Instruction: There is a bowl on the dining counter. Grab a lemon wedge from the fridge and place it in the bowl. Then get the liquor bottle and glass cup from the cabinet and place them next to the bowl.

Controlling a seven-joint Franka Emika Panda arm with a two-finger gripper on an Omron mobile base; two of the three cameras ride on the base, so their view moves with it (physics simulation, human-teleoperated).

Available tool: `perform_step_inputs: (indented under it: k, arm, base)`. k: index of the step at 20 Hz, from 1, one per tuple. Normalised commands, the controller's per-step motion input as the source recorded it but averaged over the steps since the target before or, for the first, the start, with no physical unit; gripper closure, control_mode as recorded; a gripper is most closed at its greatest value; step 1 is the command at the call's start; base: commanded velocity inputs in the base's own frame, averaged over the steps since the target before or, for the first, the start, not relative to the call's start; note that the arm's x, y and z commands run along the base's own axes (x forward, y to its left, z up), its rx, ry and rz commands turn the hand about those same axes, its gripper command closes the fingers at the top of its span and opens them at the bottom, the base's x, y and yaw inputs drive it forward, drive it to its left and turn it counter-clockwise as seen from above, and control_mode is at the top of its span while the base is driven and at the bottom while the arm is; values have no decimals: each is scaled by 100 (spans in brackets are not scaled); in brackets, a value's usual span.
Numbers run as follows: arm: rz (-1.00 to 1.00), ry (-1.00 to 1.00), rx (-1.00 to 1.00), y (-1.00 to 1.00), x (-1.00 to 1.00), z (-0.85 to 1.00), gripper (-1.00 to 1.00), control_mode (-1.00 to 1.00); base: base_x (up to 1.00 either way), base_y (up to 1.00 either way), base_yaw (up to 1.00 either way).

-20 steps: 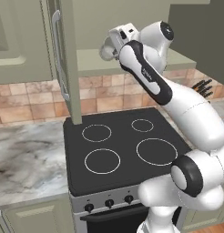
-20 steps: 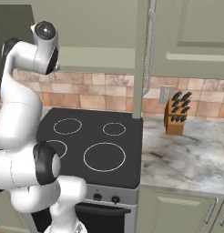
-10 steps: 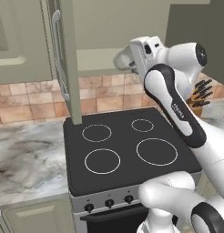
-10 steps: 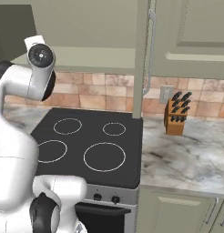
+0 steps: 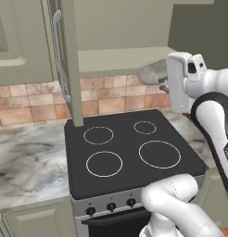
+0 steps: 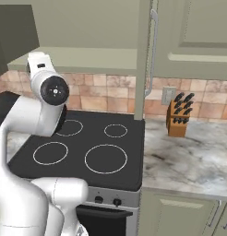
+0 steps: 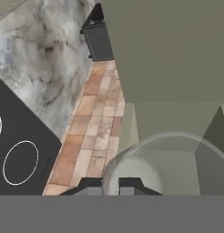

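glass cup (image 7: 170, 164) is pinched in the end effector (image 7: 119, 185), the 2 dark fingertips closed on its near rim, so the cup fetch from the cabinet (image 5: 69, 60) looks to be mid-way: cup is out and up in the air, not set down anywhere yet. cabinet door hangs open, well off to one side of the end effector in the left base view, edge-on with its curved silver handle facing out. bowl, dining table, fridge, lemon wedge and liquor bottle aren't in these frames, so can't judge whether the wedge step is done or whether the bottle has been moved; judging from the cup in hand, at least the cup delivery beside the bowl is left, probably needs the base to drive away from the stove (image 5: 129, 152)

cup look: clear colourless tumbler, short, straight sided, see-through enough that the wall and cabinet underside show through it. in the hand view it reads as a faint round rim just beyond the fingertips, in the left base view (image 5: 155, 74) as a pale translucent blob sticking out from the end effector (image 5: 166, 82) toward the cabinet side. empty as far as i can tell

around the end effector: black 4-ring stove below it, brick tile backsplash (image 5: 116, 99) behind, marble counter (image 6: 189, 161) with a knife block (image 6: 179, 115) well apart on the far side of the door in the right base view

grip covers only a thin bit of rim, so i'd guess a fast swing could slip it
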Motion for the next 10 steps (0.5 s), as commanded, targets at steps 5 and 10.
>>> perform_step_inputs:
  k: [5,10]
  arm:
    - [6,0,3,-18,-60,-5,100,100]
    - [0,0,0,0,0,0,100,100]
  base:
    - [-40,-13,6]
    - [-100,-38,33]
